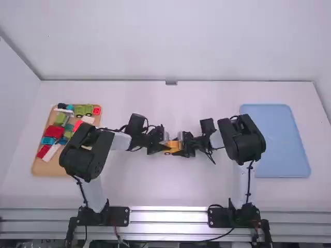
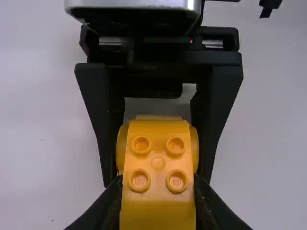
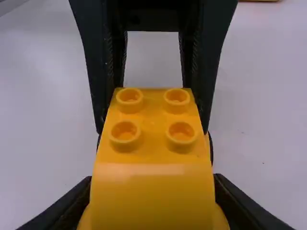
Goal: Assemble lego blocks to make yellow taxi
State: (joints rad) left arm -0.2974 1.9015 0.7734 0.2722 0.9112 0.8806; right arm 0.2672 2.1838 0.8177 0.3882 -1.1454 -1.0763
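Observation:
Near the middle of the table, the left gripper (image 1: 163,145) and the right gripper (image 1: 183,144) face each other at opposite ends of a yellow car body (image 1: 172,146). In the left wrist view, four studs stand on top of the yellow car body (image 2: 158,160), and the left gripper (image 2: 158,196) is shut on its near end. The right wrist view has the right gripper (image 3: 152,194) shut on the other end of the body (image 3: 152,148), below a smooth curved section. The body's underside is hidden.
At the far left, a wooden tray (image 1: 39,168) holds several red, green, white and blue blocks and a green toy truck (image 1: 83,110), partly behind the left arm. A blue tray (image 1: 282,139) lies at the right, beside the right arm.

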